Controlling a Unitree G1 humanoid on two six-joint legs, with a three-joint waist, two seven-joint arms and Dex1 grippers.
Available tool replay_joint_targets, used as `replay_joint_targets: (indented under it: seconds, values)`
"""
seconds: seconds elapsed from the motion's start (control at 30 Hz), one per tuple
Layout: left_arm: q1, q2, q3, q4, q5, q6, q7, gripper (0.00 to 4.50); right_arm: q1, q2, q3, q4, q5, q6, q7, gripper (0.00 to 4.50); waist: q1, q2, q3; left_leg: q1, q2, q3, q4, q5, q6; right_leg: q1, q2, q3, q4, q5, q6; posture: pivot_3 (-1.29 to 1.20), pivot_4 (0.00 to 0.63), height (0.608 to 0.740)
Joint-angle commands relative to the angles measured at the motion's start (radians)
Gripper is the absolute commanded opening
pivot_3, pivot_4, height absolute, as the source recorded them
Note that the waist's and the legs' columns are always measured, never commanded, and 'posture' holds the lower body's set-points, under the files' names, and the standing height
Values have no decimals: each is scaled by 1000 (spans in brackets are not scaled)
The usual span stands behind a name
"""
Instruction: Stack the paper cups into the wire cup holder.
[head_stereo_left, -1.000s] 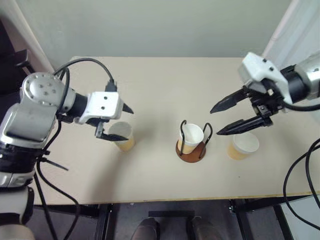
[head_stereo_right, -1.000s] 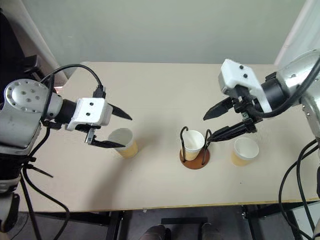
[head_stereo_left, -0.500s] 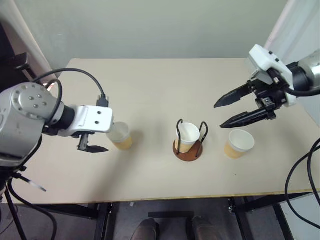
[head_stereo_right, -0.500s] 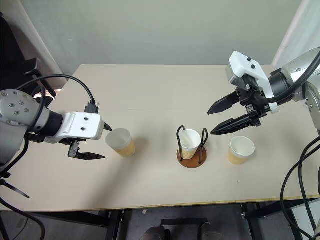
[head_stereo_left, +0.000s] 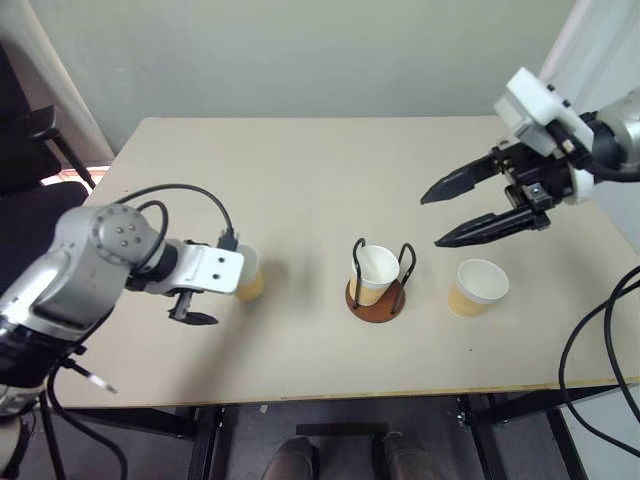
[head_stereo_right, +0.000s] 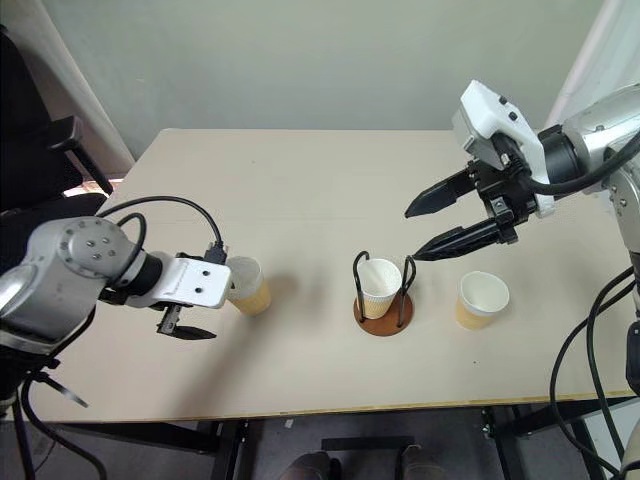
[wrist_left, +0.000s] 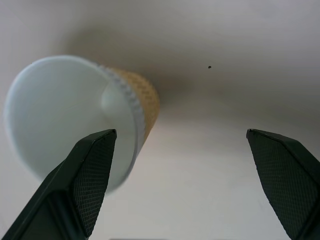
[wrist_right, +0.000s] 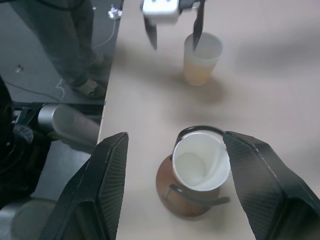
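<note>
- Paper cup (head_stereo_left: 248, 273) on the bench (head_stereo_left: 300, 190) sat by one finger of your left gripper (head_stereo_right: 200, 305), jaws spread.
- Right gripper (head_stereo_left: 432, 216), jaws apart, hung above the wire cup holder (head_stereo_left: 377, 298).
- Since earlier, your left gripper had dropped lower.

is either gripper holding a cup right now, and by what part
No, nothing is held. The left gripper is open beside the left cup, one finger over its rim, not closed on it. The right gripper hangs open above the table.

Head pair: high above, looking down over the whole desk (head_stereo_left: 330, 180). Left wrist: very close to one paper cup (wrist_left: 75, 117). Right wrist: higher, over the cup holder (wrist_right: 192, 192), sharing that cup.
</note>
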Motion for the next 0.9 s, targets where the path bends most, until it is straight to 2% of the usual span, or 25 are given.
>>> replay_joint_targets:
  seconds: [0.03, 0.2, 0.3, 0.43, 0.73, 0.77, 0.9]
  values:
    - [-44, -24, -3, 32, 42, -38, 6, 4500, -10, -14, -52, -29, 26, -2, -11, 3104, 0, 0, 0, 0, 0, 0, 0, 0, 0, 0, 0, 0, 0, 0, 0, 0, 150, 740]
    - [-89, -122, -47, 129, 105, -94, 41, 4500, 10, -13, -79, -41, 47, -11, -33, 3104, 1, 0, 0, 0, 0, 0, 0, 0, 0, 0, 0, 0, 0, 1, 2, 0, 150, 740]
    - [-109, -148, -47, 145, 109, -112, 28, 4500, 23, -22, -86, -51, 50, -17, -33, 3104, 0, 0, 0, 0, 0, 0, 0, 0, -1, 0, 0, 0, 1, 1, 3, 0, 150, 740]
    - [-137, -173, -43, 181, 89, -197, 18, 3585, 38, -25, -103, -53, 52, -39, -41, 3147, 0, 0, 0, 0, 0, 0, 0, 0, -1, 0, 0, 0, 1, 2, 4, 0, 150, 740]
    - [-155, -174, -28, 228, 62, -286, -22, 218, 77, -19, -152, -31, 69, -74, -79, 3147, 0, 0, 0, 0, 0, 0, 0, 0, -1, 0, 0, 0, 1, 3, 4, 0, 150, 740]
    - [-155, -173, -26, 227, 59, -285, -25, 23, 79, -17, -156, -31, 71, -78, -84, 3147, 0, 0, 0, 0, 0, 0, 0, 0, -1, 0, 0, 0, 1, 3, 5, 0, 150, 740]
    - [-157, -170, -18, 235, 51, -287, -30, 23, 89, 10, -198, -25, 101, -81, -124, 3147, 0, 0, 0, 0, 0, 0, 0, 0, -1, 0, 0, 0, 1, 3, 5, 0, 150, 740]
